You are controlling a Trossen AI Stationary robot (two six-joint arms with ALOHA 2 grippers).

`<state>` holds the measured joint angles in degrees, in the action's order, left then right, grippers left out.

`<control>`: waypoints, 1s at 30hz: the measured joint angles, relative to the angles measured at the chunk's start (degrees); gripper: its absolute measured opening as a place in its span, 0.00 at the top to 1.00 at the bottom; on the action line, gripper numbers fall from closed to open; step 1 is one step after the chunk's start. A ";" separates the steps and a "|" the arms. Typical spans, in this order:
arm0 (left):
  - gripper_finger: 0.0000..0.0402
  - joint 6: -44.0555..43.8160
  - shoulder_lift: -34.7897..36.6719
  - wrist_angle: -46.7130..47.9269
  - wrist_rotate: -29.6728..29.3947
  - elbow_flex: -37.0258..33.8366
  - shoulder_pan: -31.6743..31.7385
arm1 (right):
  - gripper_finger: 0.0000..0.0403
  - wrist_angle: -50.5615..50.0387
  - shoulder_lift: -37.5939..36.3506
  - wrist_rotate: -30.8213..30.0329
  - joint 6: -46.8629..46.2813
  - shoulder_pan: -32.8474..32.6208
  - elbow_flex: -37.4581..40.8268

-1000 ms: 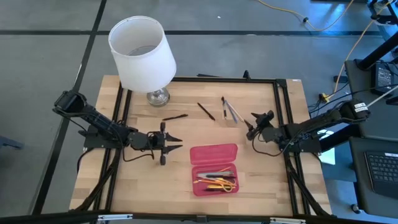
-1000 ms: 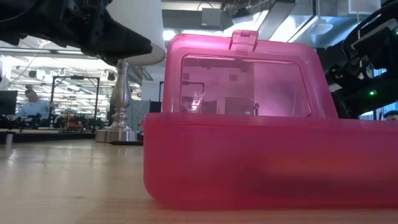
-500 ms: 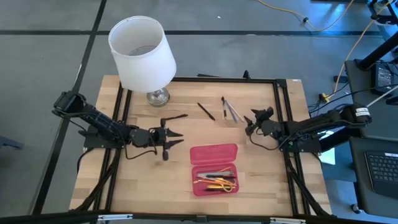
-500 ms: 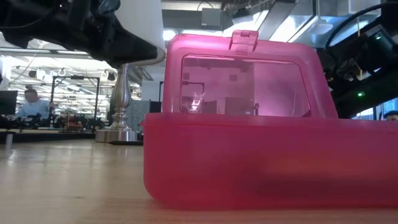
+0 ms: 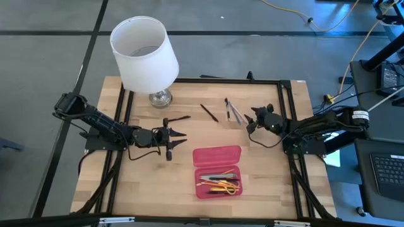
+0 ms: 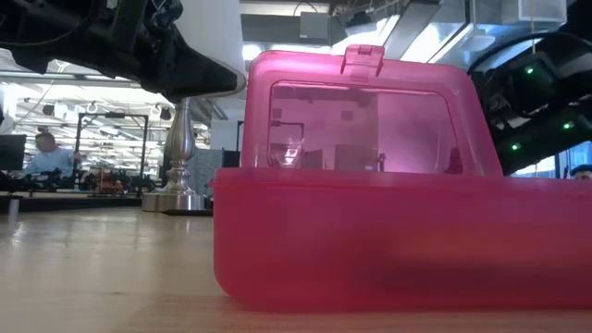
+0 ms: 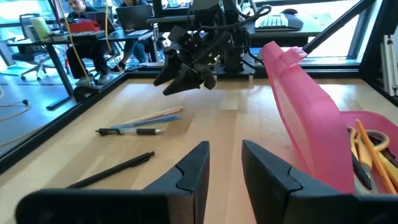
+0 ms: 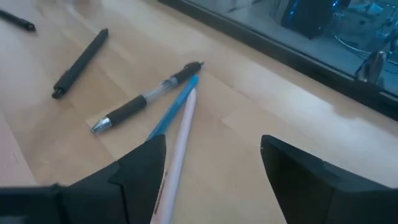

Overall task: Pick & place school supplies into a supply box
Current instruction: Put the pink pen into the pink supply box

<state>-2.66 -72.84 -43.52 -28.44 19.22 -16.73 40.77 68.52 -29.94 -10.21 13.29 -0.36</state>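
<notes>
The box lies open at the worktop's 6 o'clock, supplies inside; no writing is readable. Right gripper, wide open and empty, hovers beside three pens at 1 o'clock. Left gripper, narrowly parted and empty, at 9.

I can't read any text, label, brand, number or sign in these views. From here the pink supply box shows no lettering on its lid or wall, the lamp shade is plain white, and the pens carry no print I can make out.
</notes>
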 joint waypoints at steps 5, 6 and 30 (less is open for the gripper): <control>0.79 0.35 0.00 0.01 0.01 0.00 0.00 | 0.34 3.81 4.23 0.06 0.03 0.05 0.02; 0.79 0.33 0.00 -0.01 0.01 0.00 0.00 | 0.34 4.95 5.03 -0.08 0.14 0.05 0.02; 0.78 -0.61 0.00 0.01 0.03 0.00 -0.02 | 0.34 11.78 17.57 3.43 -2.06 0.09 0.04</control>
<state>-3.27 -72.84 -43.51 -28.40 19.22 -16.75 52.55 86.09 -26.51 -12.27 13.39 -0.32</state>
